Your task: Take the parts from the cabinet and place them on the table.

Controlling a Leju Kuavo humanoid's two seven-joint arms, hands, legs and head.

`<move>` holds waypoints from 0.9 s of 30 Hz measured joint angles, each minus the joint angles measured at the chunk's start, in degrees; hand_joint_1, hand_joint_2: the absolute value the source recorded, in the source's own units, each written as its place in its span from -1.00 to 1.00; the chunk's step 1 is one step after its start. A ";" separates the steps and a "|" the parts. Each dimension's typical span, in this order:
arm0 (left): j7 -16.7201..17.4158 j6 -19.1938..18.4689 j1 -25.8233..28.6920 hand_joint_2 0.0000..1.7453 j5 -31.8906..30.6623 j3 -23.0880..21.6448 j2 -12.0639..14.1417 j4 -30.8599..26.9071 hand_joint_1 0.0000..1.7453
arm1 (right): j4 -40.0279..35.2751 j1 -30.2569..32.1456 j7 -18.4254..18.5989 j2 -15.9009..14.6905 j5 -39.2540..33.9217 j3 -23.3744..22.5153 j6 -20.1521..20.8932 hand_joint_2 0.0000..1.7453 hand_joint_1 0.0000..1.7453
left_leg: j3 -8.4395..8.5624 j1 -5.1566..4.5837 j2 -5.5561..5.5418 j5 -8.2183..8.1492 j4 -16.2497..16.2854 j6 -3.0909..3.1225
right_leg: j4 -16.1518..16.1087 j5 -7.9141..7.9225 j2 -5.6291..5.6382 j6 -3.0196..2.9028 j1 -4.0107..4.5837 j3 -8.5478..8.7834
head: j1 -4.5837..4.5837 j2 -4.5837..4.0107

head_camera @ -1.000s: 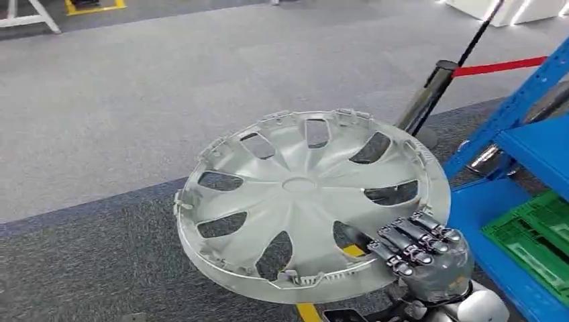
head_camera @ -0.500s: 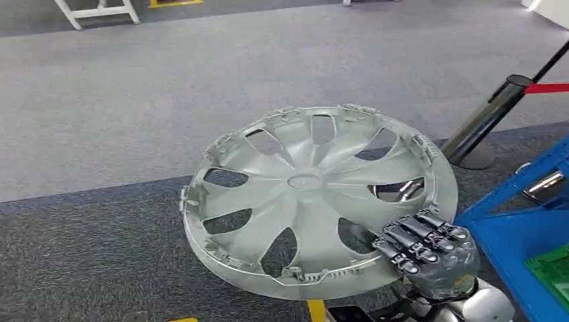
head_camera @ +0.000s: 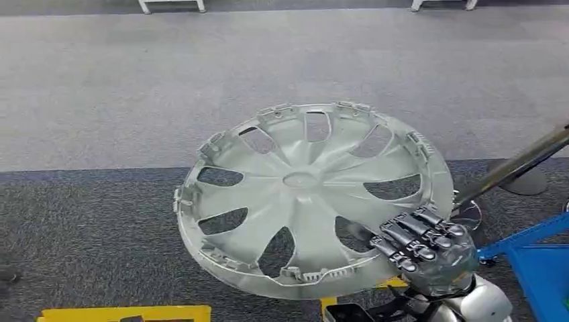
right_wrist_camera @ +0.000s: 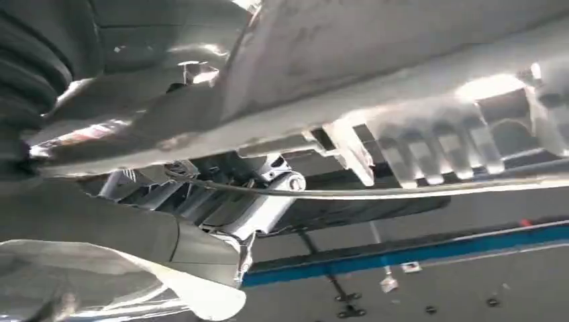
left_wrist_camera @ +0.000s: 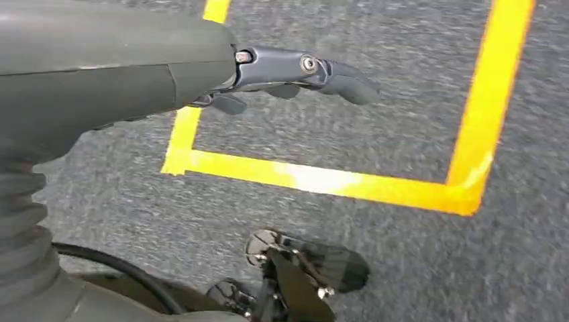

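The silver wheel cover (head_camera: pixel 305 194) hangs in the air over the carpeted floor (head_camera: pixel 121 100), in the middle of the head view, carried near-flat with its ribbed inner side up and its far rim tipped slightly higher than its near rim. It is round, so it has no long axis; its spokes fan out from a small hub at the centre, with open slots between them showing the carpet below. The right robot hand (head_camera: pixel 423 251) grips it at the near right rim, dark fingers (head_camera: pixel 409 241) laid over the top of the rim and onto the cover's face (the thumb is hidden under the cover in this view). In the right wrist view the underside of the cover (right_wrist_camera: pixel 402 100) crosses the picture, blurred and bright, with clip tabs along its edge; how the hand lies there is hard to make out.

The left robot hand (left_wrist_camera: pixel 295 74) hangs over dark carpet with nothing in it, its fingers loosely extended above a yellow tape line (left_wrist_camera: pixel 349 184).

To the right a metal stanchion post (head_camera: pixel 516 166) leans in, cut off by the edge, its round base on the floor. A corner of a blue cabinet frame (head_camera: pixel 537 258) shows at the near right, also cut off. White counter legs (head_camera: pixel 171 5) cross the far edge.
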 joint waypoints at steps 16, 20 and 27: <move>-0.57 -1.14 0.79 1.00 -0.63 0.11 0.29 0.00 -1.00 | -1.14 0.49 0.02 -1.27 0.98 -0.11 -0.02 1.00 1.00 | -2.58 0.21 -3.86 -3.01 5.28 -2.04 | -1.28 3.32 5.11 -1.95 -0.41 -0.99 | -0.17 0.00; -0.51 -1.23 0.74 1.00 -0.76 0.13 0.26 0.00 -1.00 | -1.25 0.63 -0.04 -1.29 1.07 -0.17 -0.02 1.00 1.00 | -9.03 0.52 -1.54 -8.03 18.83 -2.51 | -1.26 2.94 1.62 -2.26 -0.06 -0.79 | -0.09 0.00; -0.35 -1.34 0.74 1.00 -1.29 0.15 0.26 0.00 -1.00 | -1.68 0.56 -0.04 -1.29 1.24 -0.22 -0.02 1.00 1.00 | -0.40 -0.74 3.11 -0.93 1.31 -0.77 | -1.20 1.82 -2.56 -1.15 0.60 0.16 | -0.04 0.00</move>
